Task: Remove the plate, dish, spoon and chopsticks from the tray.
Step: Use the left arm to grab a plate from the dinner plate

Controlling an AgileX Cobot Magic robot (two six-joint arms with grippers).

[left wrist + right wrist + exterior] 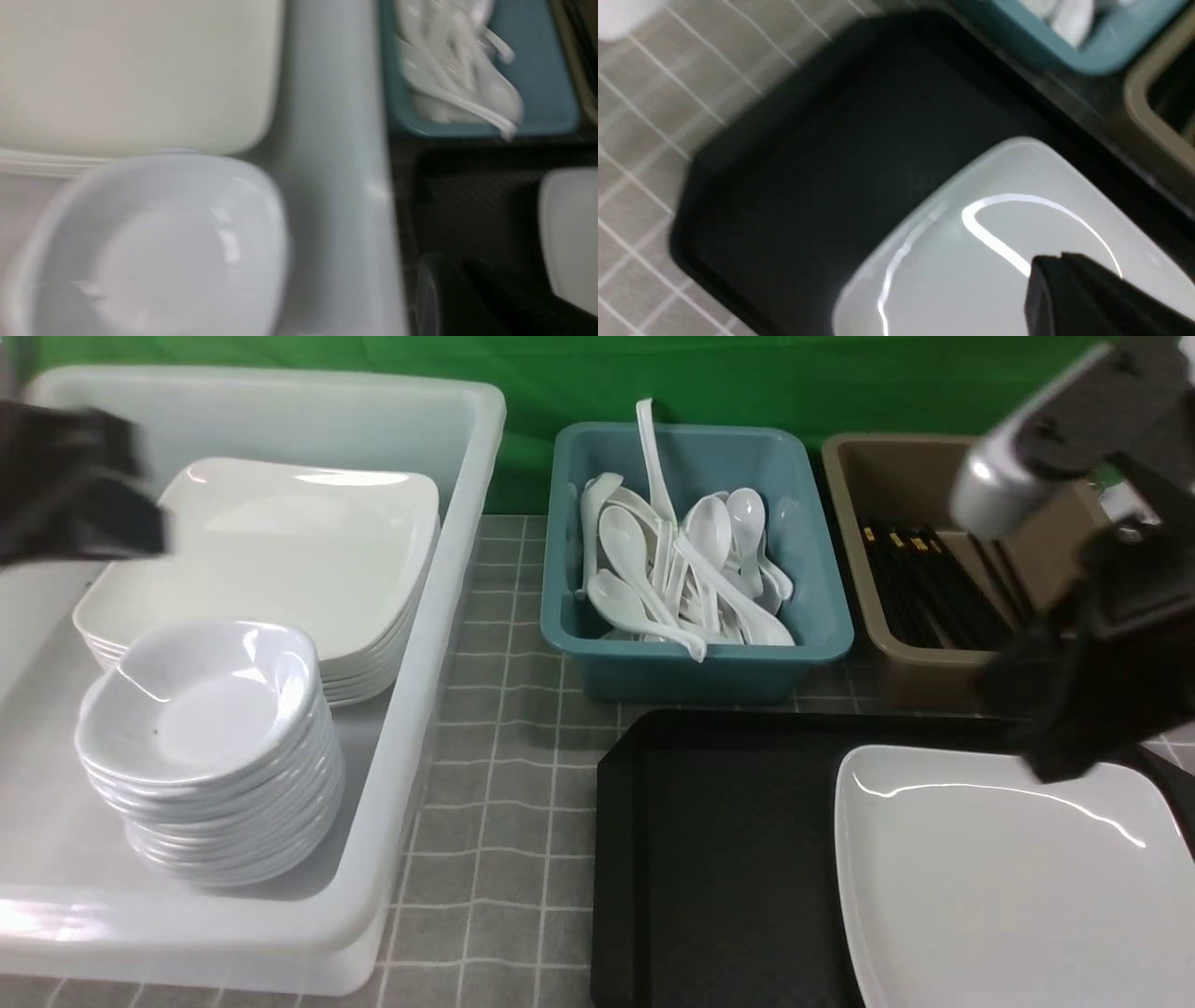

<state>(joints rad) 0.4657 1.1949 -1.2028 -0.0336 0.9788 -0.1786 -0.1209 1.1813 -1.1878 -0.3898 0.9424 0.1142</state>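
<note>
The black tray [719,840] lies at the front right. Only the large white plate [1008,887] shows on it, on its right half. The plate also shows in the right wrist view [971,280] and the left wrist view [570,233]. My right gripper [1064,747] hovers over the plate's far edge, its fingers [1045,280] together and empty. My left gripper [154,527] is blurred at the far left above the white tub; its dark fingers [444,289] seem closed with nothing between them. No dish, spoon or chopsticks lie on the tray.
The white tub [448,588] on the left holds a stack of plates [280,551] and a stack of dishes [205,700]. Behind the tray, a teal bin [695,658] holds several spoons [691,560]. A brown bin [896,476] holds black chopsticks [934,588].
</note>
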